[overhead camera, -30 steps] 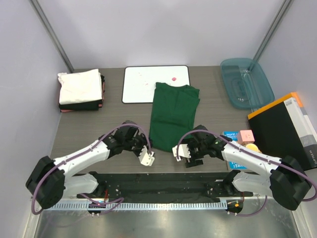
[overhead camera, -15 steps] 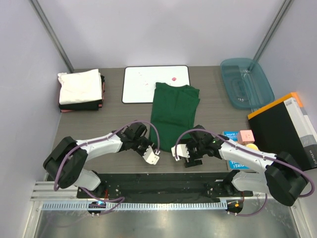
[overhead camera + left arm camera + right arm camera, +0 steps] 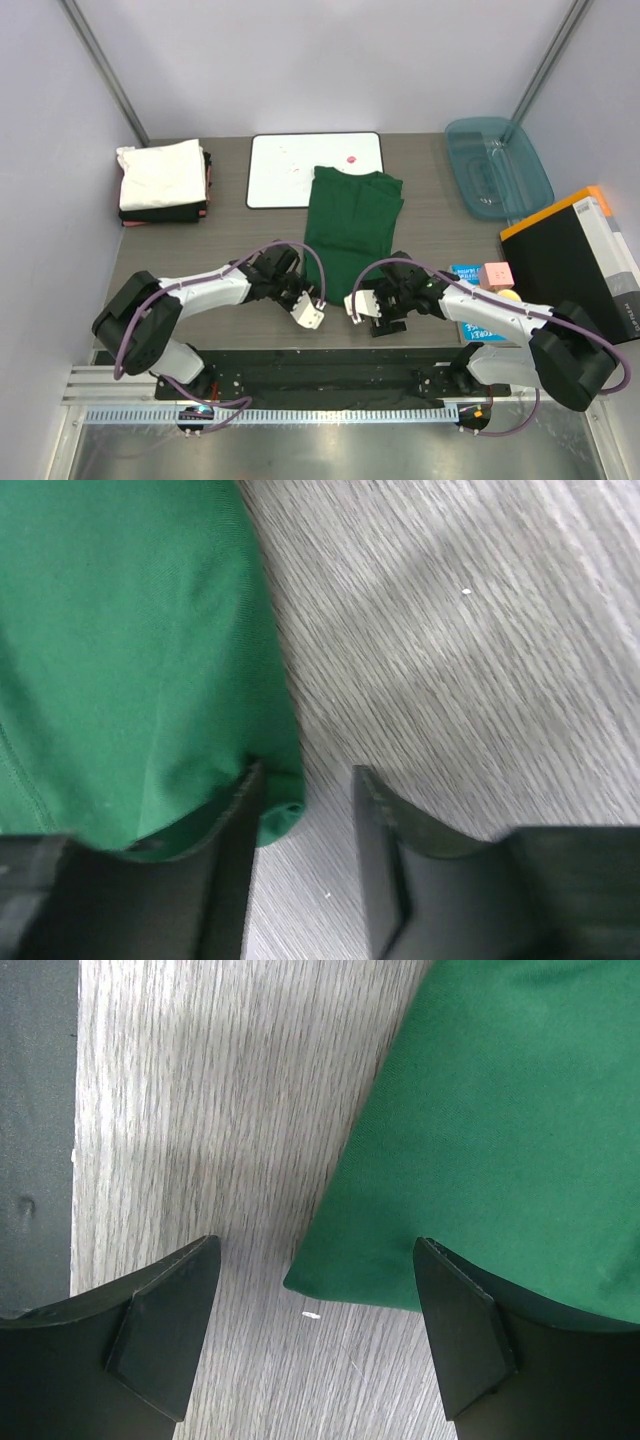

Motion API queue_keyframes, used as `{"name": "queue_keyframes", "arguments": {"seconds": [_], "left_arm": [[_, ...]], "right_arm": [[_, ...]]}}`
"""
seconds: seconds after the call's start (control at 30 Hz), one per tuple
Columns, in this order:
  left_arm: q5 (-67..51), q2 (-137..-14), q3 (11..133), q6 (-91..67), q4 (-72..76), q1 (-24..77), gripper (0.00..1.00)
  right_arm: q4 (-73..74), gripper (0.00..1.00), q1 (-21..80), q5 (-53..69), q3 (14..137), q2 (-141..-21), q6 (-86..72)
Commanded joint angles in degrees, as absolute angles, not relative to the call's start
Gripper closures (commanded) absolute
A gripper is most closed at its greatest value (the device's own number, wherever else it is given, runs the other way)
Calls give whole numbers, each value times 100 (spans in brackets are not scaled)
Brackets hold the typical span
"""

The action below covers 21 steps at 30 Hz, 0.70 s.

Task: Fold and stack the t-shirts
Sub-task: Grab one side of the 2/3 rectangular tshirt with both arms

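Note:
The dark green t-shirt (image 3: 350, 225) lies flat on the table, folded into a long strip. My left gripper (image 3: 303, 300) is low at its near left corner. In the left wrist view the gripper (image 3: 305, 780) is open, with the shirt's corner (image 3: 130, 660) poking just inside the left finger (image 3: 235, 860). My right gripper (image 3: 362, 300) is at the near right corner. In the right wrist view it (image 3: 315, 1250) is wide open and straddles that corner of the shirt (image 3: 520, 1130). Folded white and black shirts (image 3: 163, 180) are stacked at the far left.
A white board with a black rim (image 3: 315, 168) lies behind the green shirt, under its far end. A teal tub (image 3: 497, 165) stands at the far right. A black box with an orange edge (image 3: 570, 260) and small coloured items (image 3: 490, 275) sit at the right.
My left gripper has moved down at the shirt's near left corner. My right gripper has shifted slightly left at the near right corner.

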State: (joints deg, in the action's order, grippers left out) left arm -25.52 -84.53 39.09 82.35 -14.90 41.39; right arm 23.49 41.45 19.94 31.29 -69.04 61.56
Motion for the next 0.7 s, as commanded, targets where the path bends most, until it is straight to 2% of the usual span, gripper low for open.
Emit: {"name": "queue_keyframes", "arguments": {"seconds": [0.0,0.03,0.07,0.13,0.27,0.4,0.67], "left_arm": [[-2697,-7860,3990,8059,-1924,4122,51],[-2750,-7683,3964,8042,-2055,4131,47],[-2821,-7542,3894,8051,-2109,4096,27],[-2935,-7173,3841,8050,-2310,4087,19],[-3015,-6891,3841,8121,-2680,4087,18],[-2997,-7004,3736,8060,-2252,4087,18],[-2593,-8128,3770,8077,-1196,4061,19]], "right_arm": [[2346,16,4113,2048,3269,-6943,6249],[2373,16,4105,2048,3278,-6943,6258],[2399,16,4104,2048,3287,-6926,6249],[2417,16,4096,2048,3305,-6935,6267],[2417,16,4078,2083,3349,-7022,6293],[2417,16,4078,2101,3401,-7075,6284],[2426,16,4034,2083,3437,-7093,6267]]}}
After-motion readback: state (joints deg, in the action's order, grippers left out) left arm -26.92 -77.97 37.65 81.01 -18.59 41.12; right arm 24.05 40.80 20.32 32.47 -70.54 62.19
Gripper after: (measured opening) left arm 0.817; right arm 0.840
